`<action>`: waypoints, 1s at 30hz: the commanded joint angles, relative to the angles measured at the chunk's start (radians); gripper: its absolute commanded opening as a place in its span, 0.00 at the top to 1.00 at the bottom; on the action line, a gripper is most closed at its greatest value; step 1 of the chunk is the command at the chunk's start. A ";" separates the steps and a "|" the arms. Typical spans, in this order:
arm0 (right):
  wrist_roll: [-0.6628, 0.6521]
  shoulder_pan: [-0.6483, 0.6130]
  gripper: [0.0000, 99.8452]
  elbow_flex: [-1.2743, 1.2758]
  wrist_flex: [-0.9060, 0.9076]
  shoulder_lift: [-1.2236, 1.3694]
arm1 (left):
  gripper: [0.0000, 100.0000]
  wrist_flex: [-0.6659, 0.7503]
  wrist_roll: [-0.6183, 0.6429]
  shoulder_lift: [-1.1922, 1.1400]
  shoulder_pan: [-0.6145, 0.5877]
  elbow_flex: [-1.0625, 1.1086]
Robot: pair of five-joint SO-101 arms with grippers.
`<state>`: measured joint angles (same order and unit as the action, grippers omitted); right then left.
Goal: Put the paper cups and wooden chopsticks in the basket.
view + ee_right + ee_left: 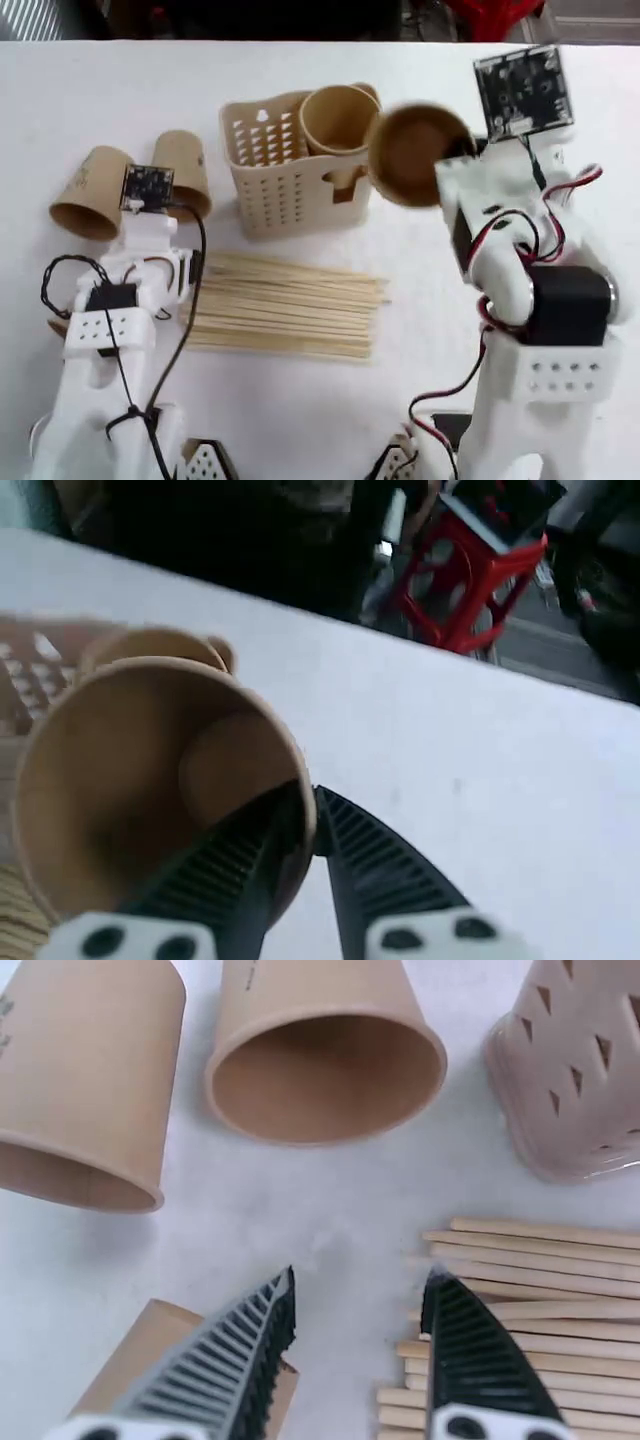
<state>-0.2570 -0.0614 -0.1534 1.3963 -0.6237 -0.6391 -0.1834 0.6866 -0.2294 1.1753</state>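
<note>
Right gripper (311, 802) sat highest, fingers pinched on the wall of a brown paper cup (140, 770), one finger inside the rim and one outside. That cup was off the white table (120, 80), mouth tipped up, just beside the basket end nearer the right arm; contact with the basket couldn't be resolved. Left gripper (362, 1295) hung low over the table, fingers spread, nothing between them. One finger was over a partly hidden brown cup (150, 1345), the other over the end of the pale wooden chopsticks (285, 305), which lay flat in a loose pile between the arms and the basket. Just past the left gripper, two more cups lay on their sides, mouths toward it: an outer brown cup (88, 192) and an inner brown cup (186, 165), close together. Farther along, the beige perforated plastic basket (285, 190) stood upright with one upright brown cup (335, 118) inside, mouth up.
</note>
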 commanded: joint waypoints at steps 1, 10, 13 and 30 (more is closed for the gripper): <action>0.091 -0.079 0.98 -0.203 0.002 0.116 | 0.79 0.023 0.009 0.022 -0.008 -0.005; 0.215 -0.127 0.98 -0.502 0.001 0.524 | 0.79 0.023 0.009 0.022 -0.004 -0.005; 0.249 -0.128 0.98 -0.560 0.005 0.616 | 0.79 0.023 0.009 0.022 -0.004 -0.005; 0.252 -0.130 0.91 -0.594 0.070 0.756 | 0.79 0.023 0.009 0.022 -0.002 -0.005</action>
<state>-0.0115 -0.1795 -0.7058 1.4484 0.1741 -0.6360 -0.1834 0.6866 -0.2294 1.1753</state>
